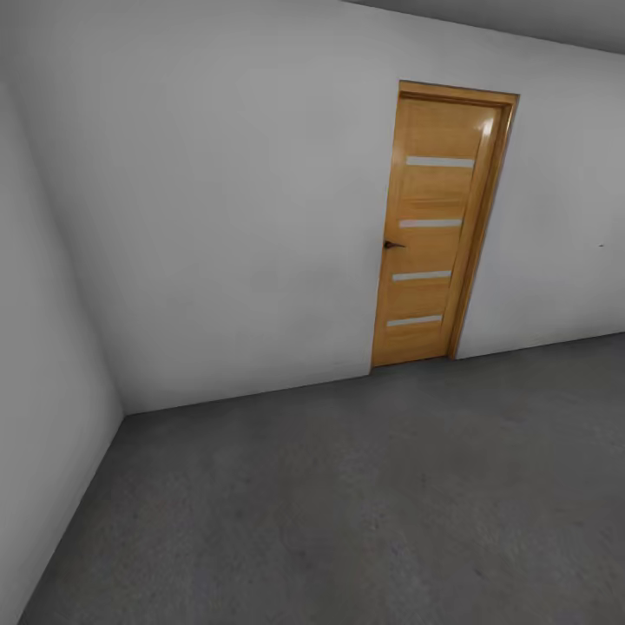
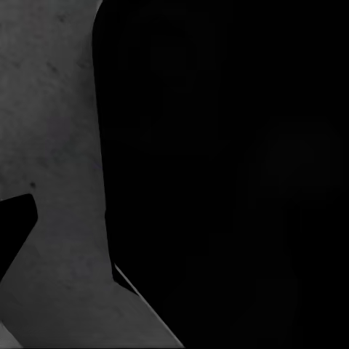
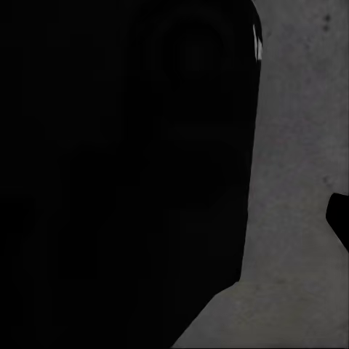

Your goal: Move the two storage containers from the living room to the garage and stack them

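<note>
**Garage corner, wrist cams mostly blacked out**

So the head cam is looking at a bare corner of the garage: pale grey walls (image 1: 217,217), the dark speckled floor (image 1: 365,503), and one orange-wood door (image 1: 434,230) with four pale stripes and a small dark handle (image 1: 392,245) on its left edge. The door is shut and sits in the far wall, right of the corner. A strip of darker ceiling (image 1: 538,17) is cut off at the top right.

The wrist cams are the hard part. In the left wrist view a big black shape (image 2: 225,167) covers most of the picture, way too dark to make out any detail, with a thin pale edge low down. Beside it you get a slice of grey speckled floor (image 2: 51,145) and another small black wedge (image 2: 14,225) poking in from the edge. Can't tell what either dark bit is.

Right wrist view is the same deal: a black mass (image 3: 123,167) with a rounded corner, a tiny bright glint near its upper edge, grey floor (image 3: 298,145) alongside, and a little black sliver (image 3: 340,218) at the border.

Whether either gripper is spread or pinched, I honestly can't tell. As for where the containers are, can't say from these pictures.
</note>
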{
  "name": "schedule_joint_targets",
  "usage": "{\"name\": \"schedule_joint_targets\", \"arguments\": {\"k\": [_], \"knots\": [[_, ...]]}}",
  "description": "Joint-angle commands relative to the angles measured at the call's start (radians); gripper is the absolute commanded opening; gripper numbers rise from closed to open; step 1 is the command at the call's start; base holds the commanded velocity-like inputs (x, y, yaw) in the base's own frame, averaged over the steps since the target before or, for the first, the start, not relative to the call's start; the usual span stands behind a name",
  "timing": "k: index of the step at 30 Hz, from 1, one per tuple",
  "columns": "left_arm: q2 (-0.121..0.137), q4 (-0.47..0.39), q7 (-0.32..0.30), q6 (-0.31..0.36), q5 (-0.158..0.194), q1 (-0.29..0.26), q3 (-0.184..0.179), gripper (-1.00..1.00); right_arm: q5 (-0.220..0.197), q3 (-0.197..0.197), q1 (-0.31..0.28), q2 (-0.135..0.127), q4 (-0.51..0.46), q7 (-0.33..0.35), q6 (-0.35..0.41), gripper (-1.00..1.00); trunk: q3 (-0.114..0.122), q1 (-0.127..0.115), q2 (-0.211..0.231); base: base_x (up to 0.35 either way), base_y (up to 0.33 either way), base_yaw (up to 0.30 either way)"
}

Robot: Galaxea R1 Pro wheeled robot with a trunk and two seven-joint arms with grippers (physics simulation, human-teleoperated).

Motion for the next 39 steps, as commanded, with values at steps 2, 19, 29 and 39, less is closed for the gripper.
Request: {"name": "schedule_joint_targets", "arguments": {"k": [2,19,29,39], "knots": [[0.006,0.000,0.001,-0.002,-0.002,0.001,0.005,1.00,0.000,-0.004,-0.006,-0.005,0.000,0.005,0.002,1.00,0.000,0.000,0.000,0.000,0.000,0.000],[0.005,-0.033,0.000,-0.009,0.024,0.003,0.011,1.00,0.000,-0.003,-0.009,-0.012,0.000,0.004,-0.014,1.00,0.000,0.000,0.000,0.000,0.000,-0.001],[0.005,-0.035,0.000,-0.009,0.025,0.003,0.011,1.00,-0.003,-0.006,-0.009,-0.006,0.000,0.003,-0.040,1.00,0.000,0.000,0.000,0.000,0.000,-0.206],[0.005,-0.035,0.000,-0.009,0.025,0.003,0.011,1.00,-0.002,-0.006,-0.009,-0.006,0.000,0.003,-0.043,1.00,0.000,0.000,0.000,0.000,0.000,-0.284]]}}
